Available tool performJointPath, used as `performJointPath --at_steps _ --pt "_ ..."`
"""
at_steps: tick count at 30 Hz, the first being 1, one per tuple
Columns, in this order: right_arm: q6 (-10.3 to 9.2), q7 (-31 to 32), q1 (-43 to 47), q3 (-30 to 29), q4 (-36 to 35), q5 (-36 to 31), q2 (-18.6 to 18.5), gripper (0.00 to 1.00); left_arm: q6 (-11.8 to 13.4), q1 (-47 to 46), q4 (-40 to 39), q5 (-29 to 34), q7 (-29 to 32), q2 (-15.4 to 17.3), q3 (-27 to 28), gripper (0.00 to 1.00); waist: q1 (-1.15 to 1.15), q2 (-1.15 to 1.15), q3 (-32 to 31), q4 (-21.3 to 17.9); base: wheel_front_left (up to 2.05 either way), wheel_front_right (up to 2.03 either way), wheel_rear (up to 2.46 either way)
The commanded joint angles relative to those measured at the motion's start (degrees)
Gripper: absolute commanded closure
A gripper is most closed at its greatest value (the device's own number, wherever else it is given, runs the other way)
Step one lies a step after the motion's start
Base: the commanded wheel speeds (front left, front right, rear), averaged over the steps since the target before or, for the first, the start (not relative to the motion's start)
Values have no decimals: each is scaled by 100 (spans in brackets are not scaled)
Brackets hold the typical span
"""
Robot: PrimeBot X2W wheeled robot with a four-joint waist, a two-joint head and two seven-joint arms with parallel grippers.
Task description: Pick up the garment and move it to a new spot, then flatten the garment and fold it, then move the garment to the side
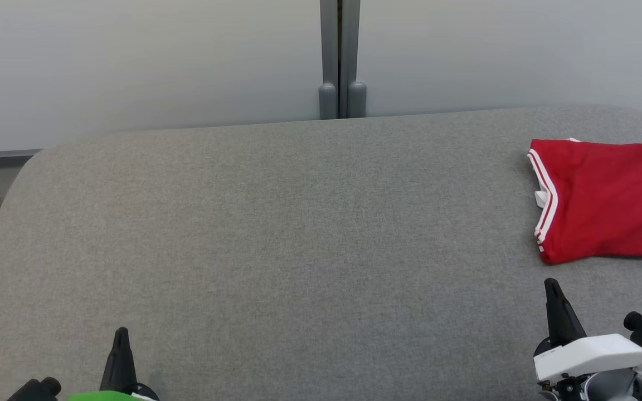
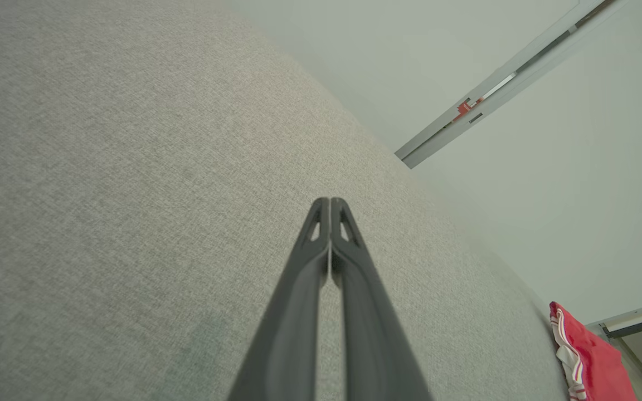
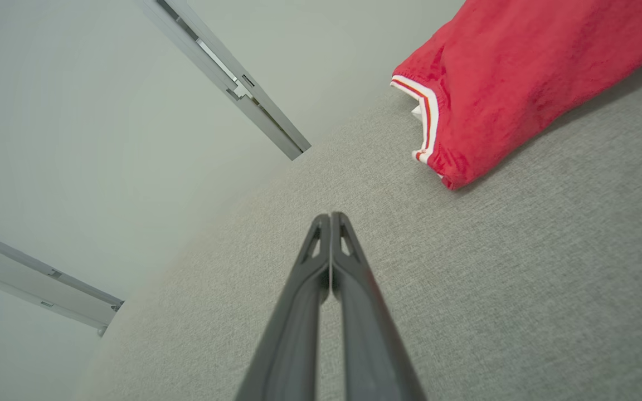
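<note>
Holding nothing, my two grippers, the left gripper (image 1: 122, 332) and the right gripper (image 1: 551, 284), are both pinched fully closed above the grey table (image 1: 298, 234). One red garment (image 1: 605, 200) lies at the table's far right, beyond my right gripper.

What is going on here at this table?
Nothing is held right now. The red garment lies on the right of the grey table, apart from both grippers. The left gripper and the right gripper are shut and empty; the right one is nearer the garment.
</note>
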Motion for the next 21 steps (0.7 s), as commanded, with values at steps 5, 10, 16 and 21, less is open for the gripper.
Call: performJointPath --at_steps 5,10,16,21 --pt "-2 123 -201 -39 -41 549 -26 100 -60 -253 -46 -478 125 26 69 100 0 0 10 -15 0 0 0" --pt "-2 219 -252 -57 -26 943 -27 100 -80 -336 -31 -816 224 28 97 100 0 0 20 -29 0 0 0" --pt "-3 327 -322 -78 -11 1381 -27 100 -106 -431 -16 -1193 331 30 129 100 0 0 31 -46 0 0 0" --pt "-3 415 -367 -94 3 1733 -27 100 -121 -509 -2 -1494 418 32 156 100 0 0 41 -60 0 0 0"
